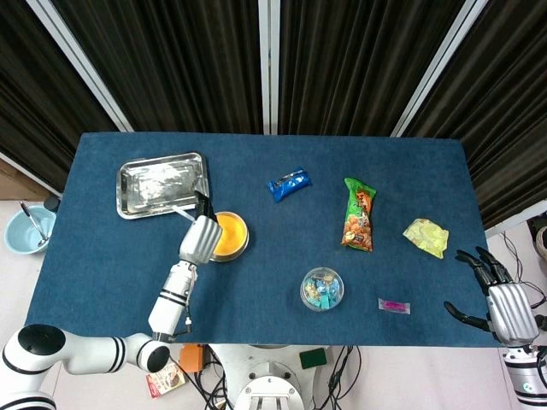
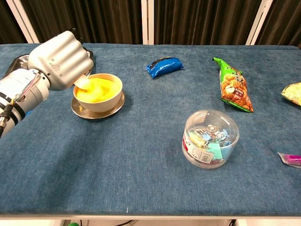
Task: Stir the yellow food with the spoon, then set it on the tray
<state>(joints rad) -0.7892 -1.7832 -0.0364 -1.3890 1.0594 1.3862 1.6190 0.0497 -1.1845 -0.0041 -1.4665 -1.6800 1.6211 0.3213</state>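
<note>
Spoon (image 2: 84, 81) first: we judge it light, stiff and likely slick with food at the bowl end, so it is best held high on the handle, but we now hold it low, near the scoop. Our left hand (image 2: 60, 60) is curled tight around that handle, and the pale scoop dips into the yellow food (image 2: 98, 89) at the near-left rim of the bowl (image 2: 99, 101). The bowl sits on a small saucer and looks light enough to slide if we push sideways on its wall. Our right hand (image 1: 502, 301) hangs beyond the right edge of the tabletop (image 2: 131, 165), fingers spread, holding nothing.

For the set-down, the tray (image 1: 162, 184) lies just behind and to the left of the bowl, near the tabletop's left edge, with bare metal showing. We see only our left hand and the spoon's handle between bowl and tray. The blue packet (image 2: 163, 65), green snack bag (image 2: 232, 88) and clear tub (image 2: 209, 138) lie well apart to the right
</note>
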